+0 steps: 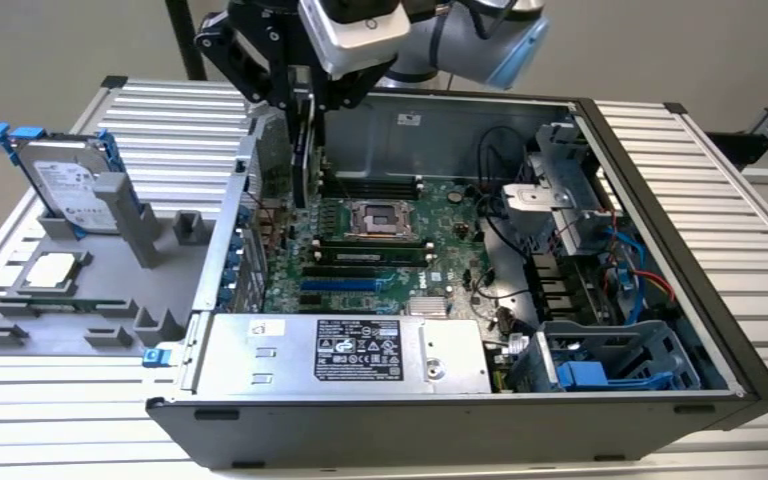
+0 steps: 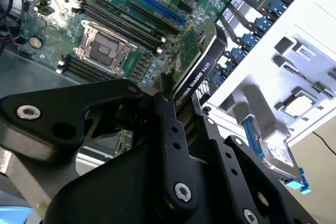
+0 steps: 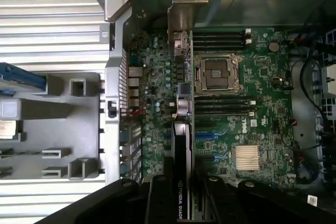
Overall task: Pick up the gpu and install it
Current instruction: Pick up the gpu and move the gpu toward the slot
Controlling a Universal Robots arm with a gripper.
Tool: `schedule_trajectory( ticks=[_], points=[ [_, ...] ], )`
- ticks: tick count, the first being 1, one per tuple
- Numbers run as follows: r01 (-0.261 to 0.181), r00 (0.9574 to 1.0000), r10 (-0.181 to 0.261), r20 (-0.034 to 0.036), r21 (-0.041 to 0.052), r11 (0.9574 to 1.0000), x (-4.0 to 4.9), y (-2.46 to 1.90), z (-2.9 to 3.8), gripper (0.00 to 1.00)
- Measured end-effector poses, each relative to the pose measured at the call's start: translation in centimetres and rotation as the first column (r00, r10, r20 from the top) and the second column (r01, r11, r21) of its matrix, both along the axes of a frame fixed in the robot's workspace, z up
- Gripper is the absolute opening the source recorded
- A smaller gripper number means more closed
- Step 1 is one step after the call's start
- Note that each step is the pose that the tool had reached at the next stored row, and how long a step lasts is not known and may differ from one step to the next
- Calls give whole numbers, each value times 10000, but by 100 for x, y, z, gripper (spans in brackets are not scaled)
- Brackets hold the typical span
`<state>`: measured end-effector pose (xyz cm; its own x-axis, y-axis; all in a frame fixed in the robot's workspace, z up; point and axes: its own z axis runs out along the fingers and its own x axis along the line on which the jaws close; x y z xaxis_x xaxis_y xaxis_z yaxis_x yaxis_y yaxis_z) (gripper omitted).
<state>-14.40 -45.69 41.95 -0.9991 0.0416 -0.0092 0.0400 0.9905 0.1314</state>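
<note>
The gpu (image 1: 307, 160) hangs on edge above the motherboard (image 1: 384, 250) of the open computer case, close to the case's rear wall at the exterior view's left. My gripper (image 1: 307, 100) is shut on the card's upper edge. In the second wrist view, the black fingers (image 2: 168, 124) clamp the green board and black cooler of the gpu (image 2: 202, 64). The first wrist view looks down the gpu (image 3: 184, 114), with its silver end bracket (image 3: 184, 3) at the case wall and my gripper (image 3: 184, 198) around it. The blue slots (image 3: 210, 135) lie beside the card's lower edge.
A grey holder tray (image 1: 91, 300) at the exterior view's left carries a silver hard drive with blue frame (image 1: 71, 180) and a processor chip (image 1: 51, 270). The power supply (image 1: 344, 350) fills the case's near side. Cables (image 1: 624, 270) and a drive cage (image 1: 611, 360) crowd the right.
</note>
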Motion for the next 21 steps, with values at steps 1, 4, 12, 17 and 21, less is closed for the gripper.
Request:
schedule_trajectory(
  ticks=[1, 4, 12, 17, 21],
  points=[
    [-3, 10000, 3, 0, 0, 10000, 18, 0, 0, 0],
    [-14, 10000, 14, -1, 0, 10000, 73, 0, 0, 0],
    [-40, 10000, 40, -1, 0, 10000, 215, 0, 0, 0],
    [-55, 10000, 55, -1, 0, 10000, 302, 0, 0, 0],
    [-67, 10000, 67, -1, 1, 10000, 371, 0, 0, 0]
  ],
)
